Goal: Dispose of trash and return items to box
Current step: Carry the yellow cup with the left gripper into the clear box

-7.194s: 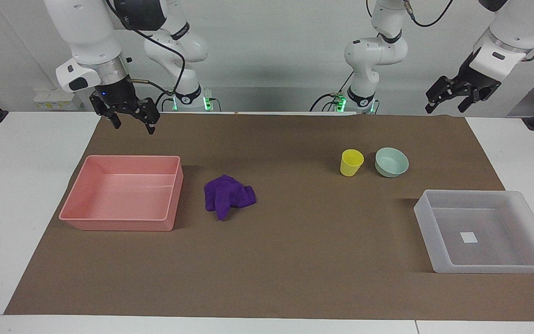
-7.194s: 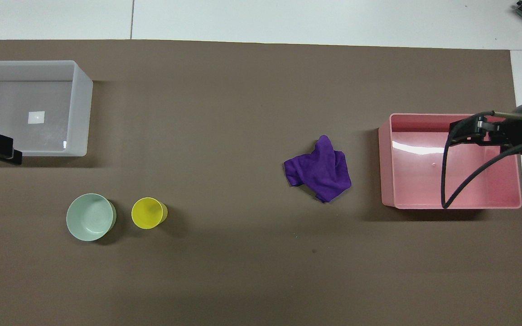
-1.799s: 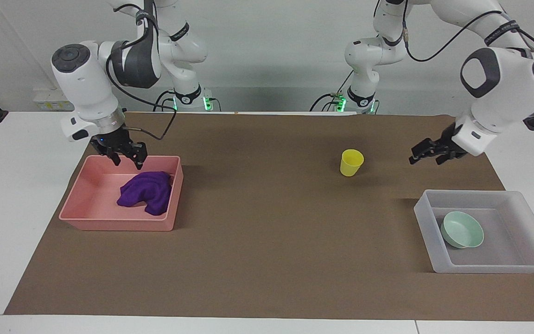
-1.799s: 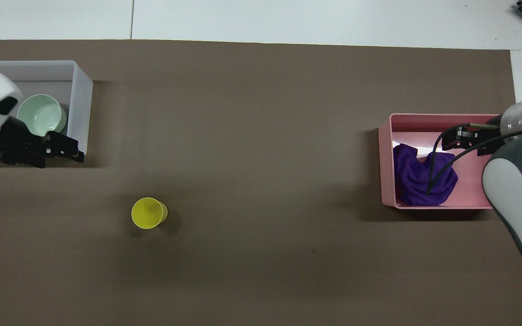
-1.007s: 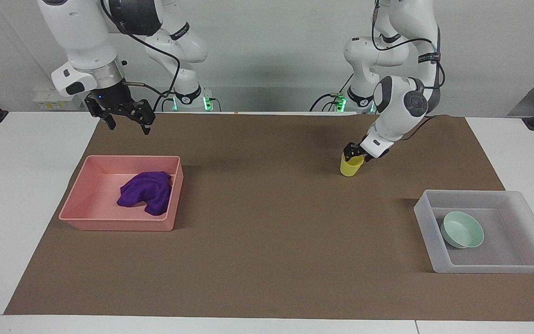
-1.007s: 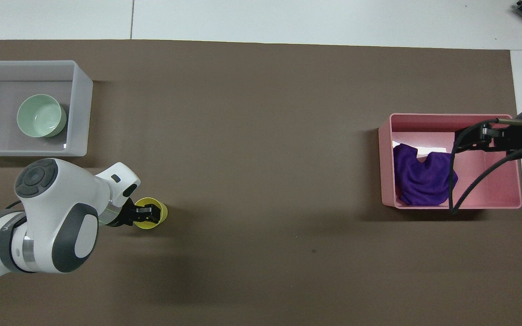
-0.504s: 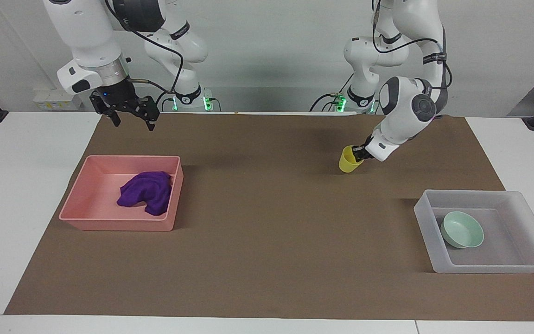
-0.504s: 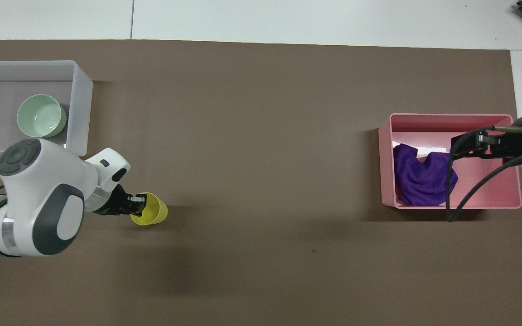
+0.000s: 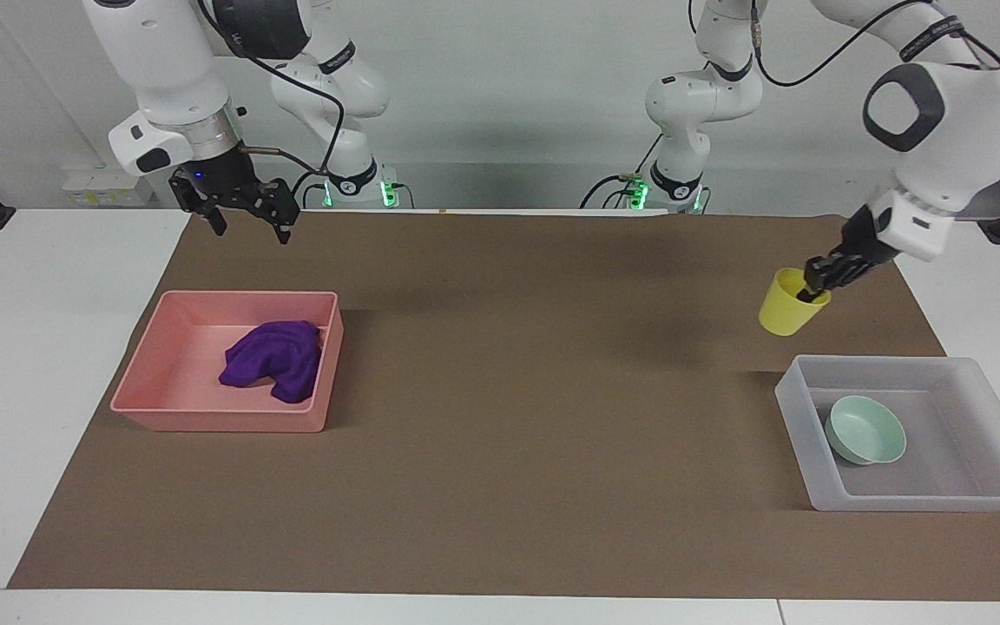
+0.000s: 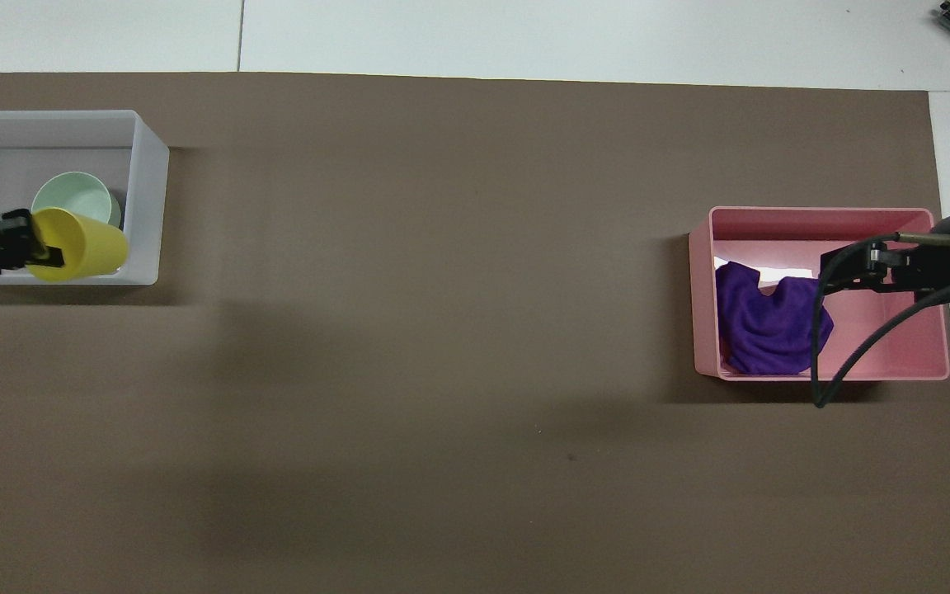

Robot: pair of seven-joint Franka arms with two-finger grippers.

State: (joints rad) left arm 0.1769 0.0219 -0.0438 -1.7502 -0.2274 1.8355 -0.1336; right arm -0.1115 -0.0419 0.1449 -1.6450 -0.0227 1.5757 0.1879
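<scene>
While the purple rag [image 9: 274, 359] lies inside the pink tray [image 9: 157, 365] at the right arm's end of the counter [image 9: 509, 486] and the mint-green bowl [image 9: 865, 430] rests on the floor of the translucent box [image 9: 812, 486] at the left arm's end, one item is not yet stowed. The left tool [image 9: 817, 283] is closed on the rim of the yellow cup [image 9: 785, 305], one finger inside the mouth, and carries it tilted in the air. In the facing view the cup hangs above the brown mat just short of the box wall that is nearer to the robots; in the overhead view it overlaps that wall and part of the bowl, which a raised object would do before arriving. The right tool [image 9: 244, 208] hangs spread open and empty above the mat near the pink tray, and that arm waits.

Judged from this layout, disposal of the trash is complete and one of two items is returned. What remains is to bring the cup over the box's free floor beside the bowl, lower it and release it.
</scene>
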